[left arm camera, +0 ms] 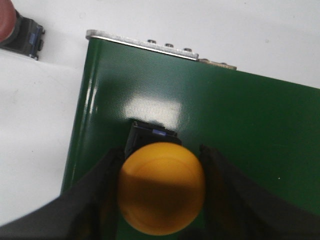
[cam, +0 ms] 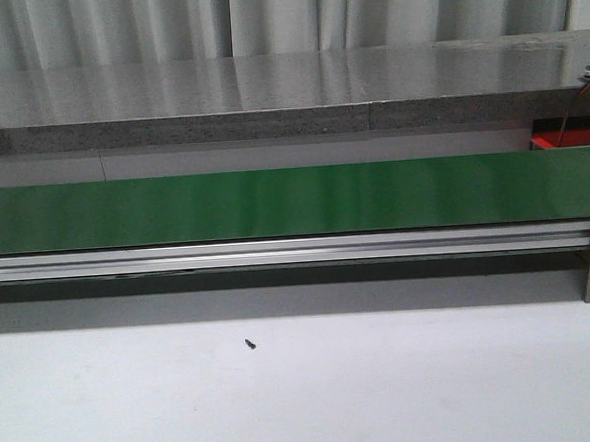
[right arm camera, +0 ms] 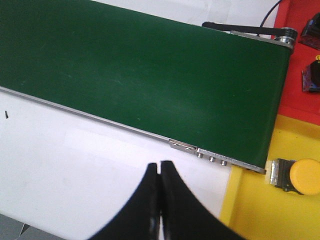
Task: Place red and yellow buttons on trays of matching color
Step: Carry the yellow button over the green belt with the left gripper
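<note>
Two yellow buttons show. One button (left arm camera: 161, 187) sits between the left gripper's (left arm camera: 161, 192) fingers, clamped over the green belt (left arm camera: 240, 125) near its end. The second button (right arm camera: 296, 176) lies on the yellow tray (right arm camera: 260, 210), just past the belt's other end. The right gripper (right arm camera: 160, 172) hovers beside the belt, fingers together, holding nothing. A red tray (right arm camera: 300, 75) adjoins the yellow one.

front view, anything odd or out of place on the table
One small thing: a tiny dark speck, perhaps a loose screw, lies alone on the white table in front of the green conveyor belt. Too small to identify. Nothing else looks askew, spilled or damaged.
</note>
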`<state>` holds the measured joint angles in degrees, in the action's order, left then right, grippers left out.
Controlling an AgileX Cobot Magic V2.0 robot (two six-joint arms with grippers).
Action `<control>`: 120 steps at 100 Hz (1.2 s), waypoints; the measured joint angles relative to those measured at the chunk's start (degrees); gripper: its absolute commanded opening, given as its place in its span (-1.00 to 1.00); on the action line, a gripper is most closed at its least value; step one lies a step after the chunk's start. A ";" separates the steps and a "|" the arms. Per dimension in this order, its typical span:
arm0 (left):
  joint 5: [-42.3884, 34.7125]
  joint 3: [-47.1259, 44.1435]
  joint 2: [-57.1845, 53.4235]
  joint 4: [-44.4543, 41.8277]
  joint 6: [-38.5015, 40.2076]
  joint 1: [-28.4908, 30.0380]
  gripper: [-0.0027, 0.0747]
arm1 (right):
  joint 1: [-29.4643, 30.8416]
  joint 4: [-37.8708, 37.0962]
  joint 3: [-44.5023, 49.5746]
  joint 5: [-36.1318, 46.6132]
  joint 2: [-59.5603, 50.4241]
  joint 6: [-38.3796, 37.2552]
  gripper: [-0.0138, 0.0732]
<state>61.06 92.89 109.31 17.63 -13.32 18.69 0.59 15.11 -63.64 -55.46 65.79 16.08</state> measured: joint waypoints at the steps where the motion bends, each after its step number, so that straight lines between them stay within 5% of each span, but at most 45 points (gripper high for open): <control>1: 0.00 0.00 0.00 0.00 0.00 0.00 -0.48 | 0.00 0.00 0.00 0.00 0.00 0.00 -0.85; 19: 0.48 0.00 0.14 -0.09 0.00 0.00 -0.04 | 0.00 0.00 0.00 0.00 0.00 0.00 -0.85; 39: 0.61 0.00 0.14 -0.09 0.00 0.00 0.22 | 0.00 0.00 0.00 0.00 0.00 0.00 -0.85; 120: 0.27 7.01 -8.94 1.18 -0.10 0.00 0.24 | 0.00 0.00 0.00 0.00 0.00 0.00 -0.85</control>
<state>61.34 99.90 100.37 18.81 -13.42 18.69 0.59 15.11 -63.64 -55.46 65.79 16.08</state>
